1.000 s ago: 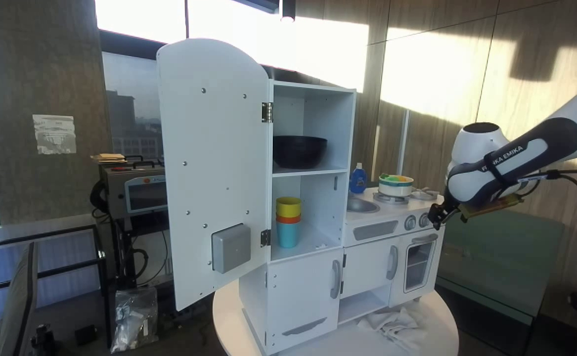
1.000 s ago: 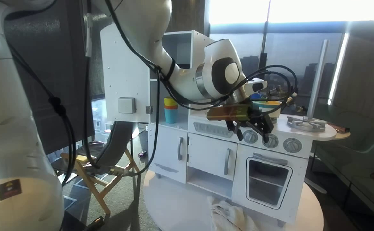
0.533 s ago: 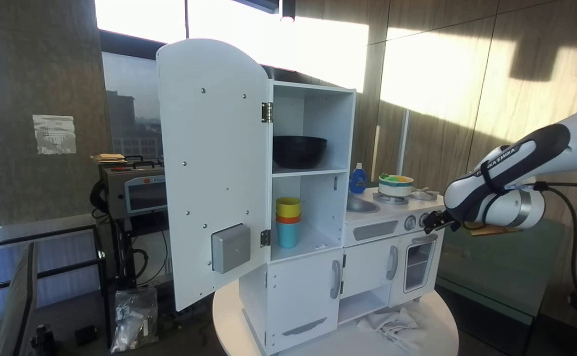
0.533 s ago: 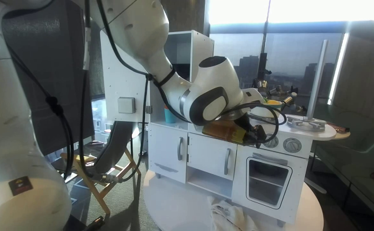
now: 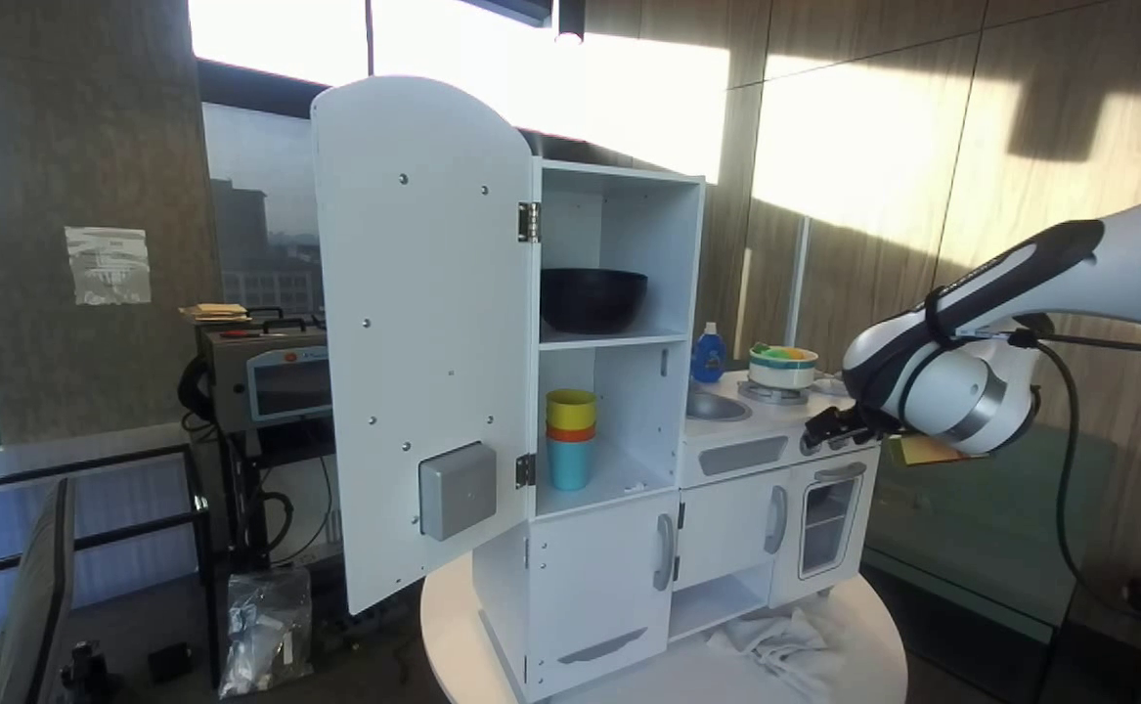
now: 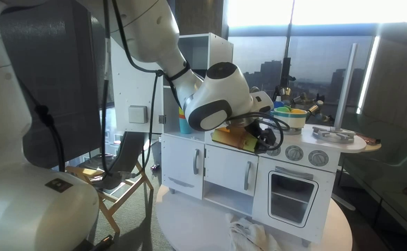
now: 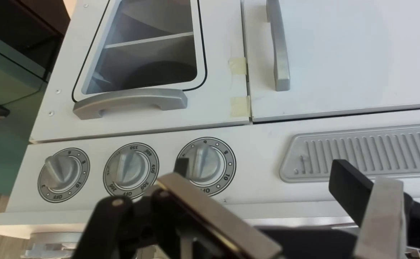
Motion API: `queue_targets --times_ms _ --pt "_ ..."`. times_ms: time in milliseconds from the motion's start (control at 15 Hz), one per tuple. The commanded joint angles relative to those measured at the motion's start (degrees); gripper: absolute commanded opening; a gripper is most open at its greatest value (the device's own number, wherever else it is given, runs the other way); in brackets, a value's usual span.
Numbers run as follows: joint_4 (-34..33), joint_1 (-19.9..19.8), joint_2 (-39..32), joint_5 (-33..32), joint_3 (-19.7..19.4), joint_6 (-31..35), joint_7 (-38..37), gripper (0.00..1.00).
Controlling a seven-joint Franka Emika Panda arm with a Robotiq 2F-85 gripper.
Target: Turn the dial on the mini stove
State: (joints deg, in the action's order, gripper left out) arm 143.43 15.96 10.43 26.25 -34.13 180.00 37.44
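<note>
The mini stove [image 5: 783, 510] is the low white section, also in an exterior view [image 6: 329, 174] and the wrist view [image 7: 260, 144]. Its front strip carries three grey dials. In the wrist view these are the dial nearest the vent panel [image 7: 208, 162], the middle dial [image 7: 132, 167] and the end dial [image 7: 60, 171]. My gripper [image 7: 262, 171] is open and empty, its fingers wide apart. One fingertip overlaps the left edge of the dial nearest the vent; I cannot tell whether it touches. The gripper also shows at the strip in both exterior views [image 5: 829, 427] [image 6: 268, 139], partly hiding dials.
A white pot [image 6: 290, 121] with toy food stands on the stovetop, beside a grey burner [image 6: 333, 136]. The oven door handle [image 7: 130, 100] juts out near the dials. The tall cupboard's arched door [image 5: 423, 323] stands open. A cloth [image 5: 780, 645] lies on the table.
The arm's wrist has turned, so the gripper points more at the stove front. The gripper has moved along the dial strip toward the tall cupboard. Kitchen items appear unmoved.
</note>
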Motion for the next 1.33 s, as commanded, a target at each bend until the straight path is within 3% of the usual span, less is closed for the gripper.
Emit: queue_targets --times_ms 0,733,1267 --pt "-0.1 0.5 0.0 0.1 -0.9 0.0 0.4 1.0" --pt "0.3 3.9 0.2 1.6 -4.0 0.3 2.8 1.0" --pt "-3.2 9.7 -6.8 2.4 -9.6 -1.8 2.4 1.0"
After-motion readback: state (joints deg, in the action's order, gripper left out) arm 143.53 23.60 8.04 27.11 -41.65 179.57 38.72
